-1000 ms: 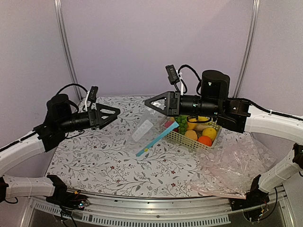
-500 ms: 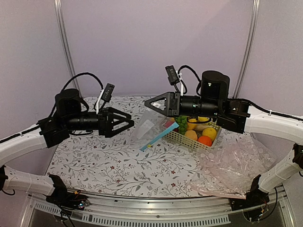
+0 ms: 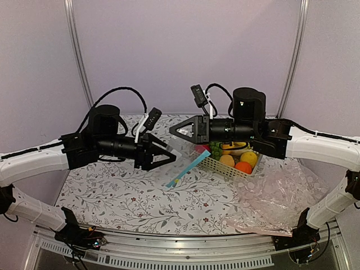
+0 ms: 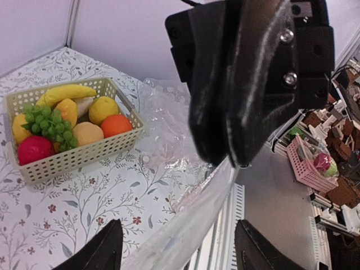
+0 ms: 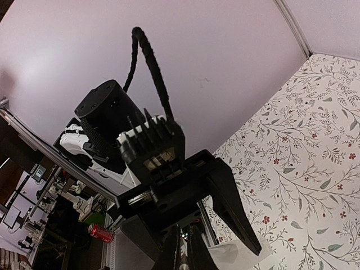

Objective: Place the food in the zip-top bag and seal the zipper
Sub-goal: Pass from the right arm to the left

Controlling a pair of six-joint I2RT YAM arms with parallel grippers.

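Left gripper (image 3: 169, 157) has moved right, up to the bag (image 3: 184, 149), which hangs with its blue zipper (image 3: 188, 167) low from the clenched right gripper (image 3: 175, 129). Left wrist: own jaws apart astride the film, gripping nothing; yellow fruit (image 4: 104, 108) and orange-yellow fruit (image 4: 67, 111) lie in the basket (image 4: 73, 156). Right wrist: left gripper close ahead; step in hand looks like opening the mouth, and the next move calls for a pinch on one wall.

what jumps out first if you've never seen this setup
Two grippers meeting above the middle of the table: the right gripper is shut on the clear zip-top bag, which hangs with its blue zipper slanting down, and the left gripper stands open at its edge. Behind it to the right sits a basket of toy fruit, with a pinkish plastic sheet at the near right.
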